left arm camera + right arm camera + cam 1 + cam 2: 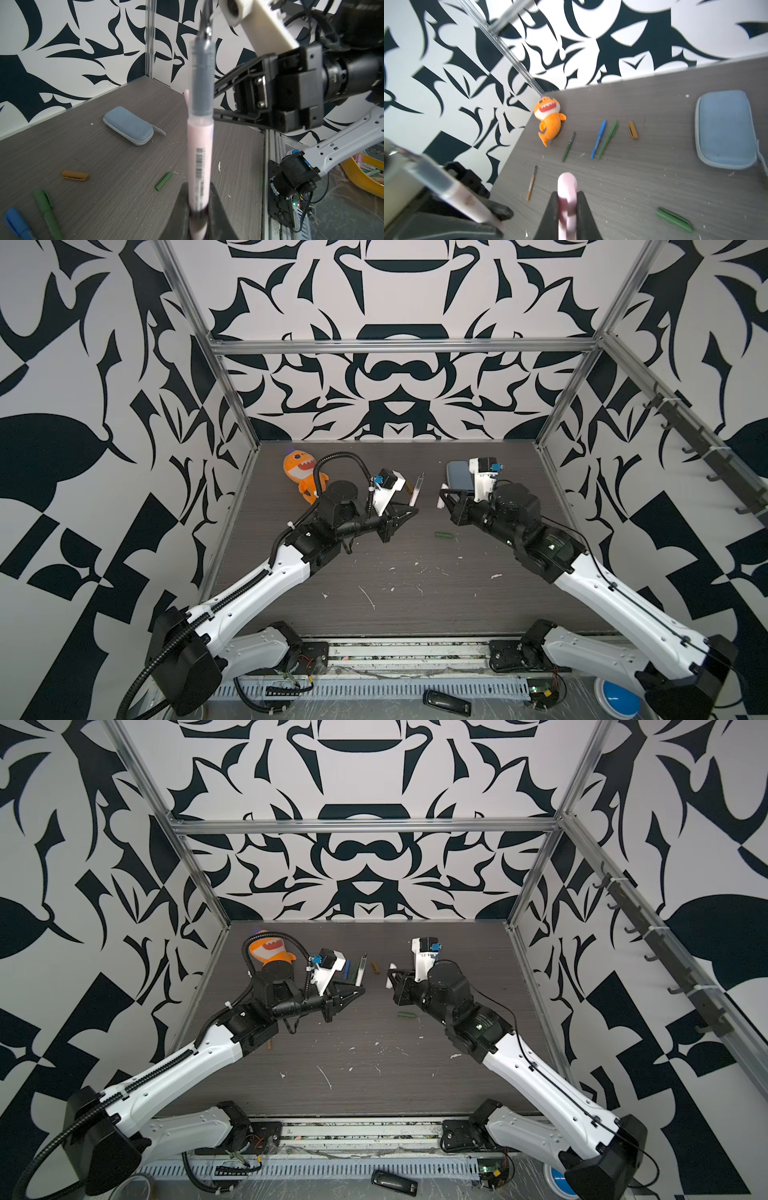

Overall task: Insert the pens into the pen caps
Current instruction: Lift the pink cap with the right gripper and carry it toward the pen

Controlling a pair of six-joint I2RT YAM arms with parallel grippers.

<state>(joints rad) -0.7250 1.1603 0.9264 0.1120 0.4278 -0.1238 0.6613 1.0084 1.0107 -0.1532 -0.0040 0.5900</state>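
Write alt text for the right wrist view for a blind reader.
The right gripper pinches a pale pink pen cap above a grey table holding loose pens and caps, an orange shark plush and a pale blue zip case.

White-pink pen (200,145) clamped between left fingers (180,212), tip outward. Pale pink cap (566,193) pinched between right fingers (550,216), clear of the pen. Green cap (674,219) and orange-brown cap (633,130) lie flat, clear of all fingers.
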